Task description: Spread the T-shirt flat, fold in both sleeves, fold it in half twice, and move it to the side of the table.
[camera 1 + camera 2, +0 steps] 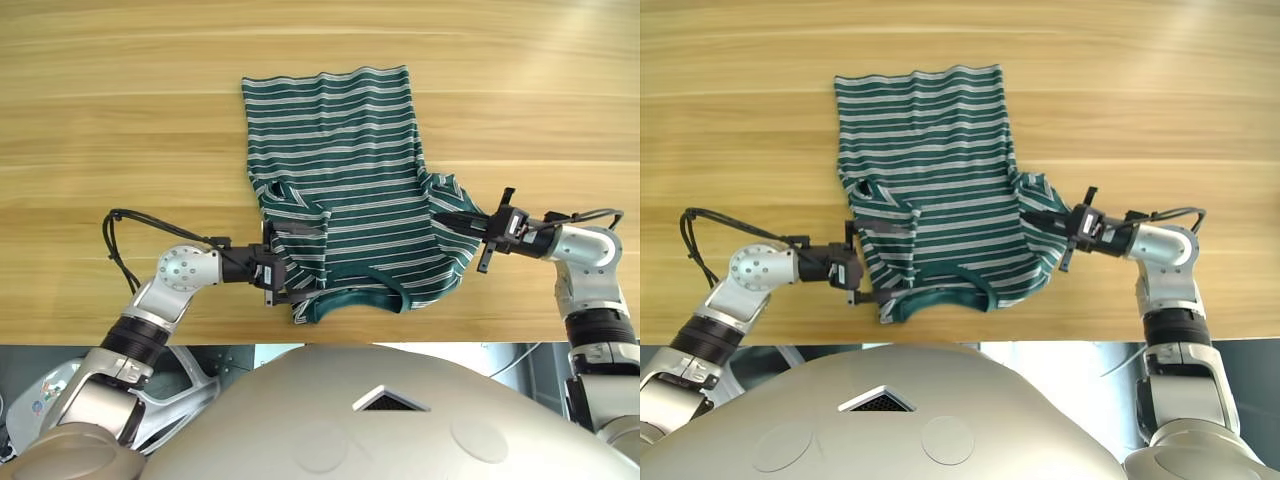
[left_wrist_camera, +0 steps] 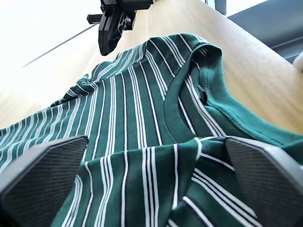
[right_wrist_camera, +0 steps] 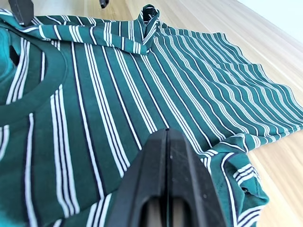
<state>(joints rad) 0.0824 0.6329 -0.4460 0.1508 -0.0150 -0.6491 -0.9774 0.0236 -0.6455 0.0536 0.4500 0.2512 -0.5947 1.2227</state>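
Green striped T-shirt (image 1: 345, 180), sleeves seemingly bunched.

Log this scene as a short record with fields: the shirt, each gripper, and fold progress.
garment: striped green T-shirt on the wooden table, collar nearest the robot, hem on the far side
sleeves: the one on the robot's left folded inward over the body, the other still sticking out, rumpled
left gripper: open, fingers straddling the fabric at the shoulder on the robot's left
right gripper: shut, tip at the rumpled sleeve on the robot's right
fold progress: not yet folded in half
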